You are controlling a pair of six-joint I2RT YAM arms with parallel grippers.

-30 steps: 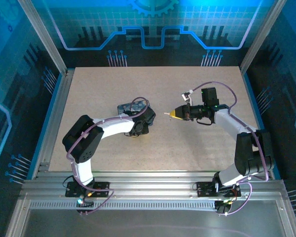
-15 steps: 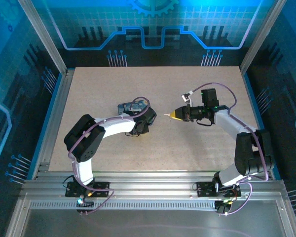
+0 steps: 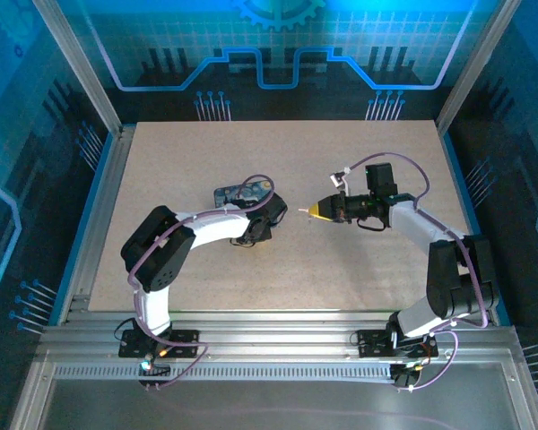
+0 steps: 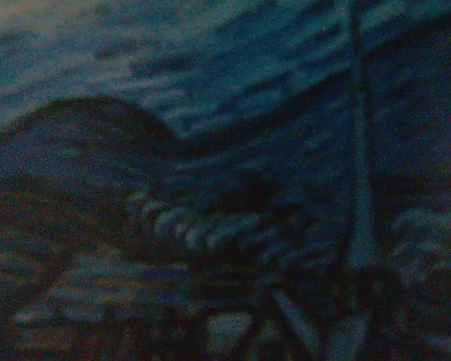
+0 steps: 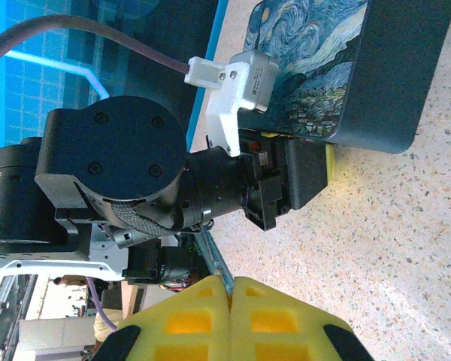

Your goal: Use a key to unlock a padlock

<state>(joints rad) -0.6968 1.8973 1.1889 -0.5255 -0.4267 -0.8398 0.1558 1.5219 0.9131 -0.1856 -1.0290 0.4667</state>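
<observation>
The right pincer [image 5: 231,289] had its yellow pads pressed flat together, gripping the key [image 5: 214,259], whose slim silver-grey blade stuck out beyond the tips. From above, that pincer hung over the middle of the counter [image 3: 359,161] with the key aimed toward the left arm.

A short gap across from it sat the left pincer [image 5: 325,169], a dark block with a sliver of yellow showing at its end. It was low over the counter, just beside the near wall of the dark blue swirl-patterned box [image 5: 361,68]. I could not tell how far apart its jaws stood, since the dark housing hid them. Its own wrist view was dim and blurred, showing little more than swirls of the box pattern up close.

The padlock could not be made out; the left pincer's body covered the spot where its tips met the counter. The box lay flat, left of centre and well clear of the edges.
</observation>
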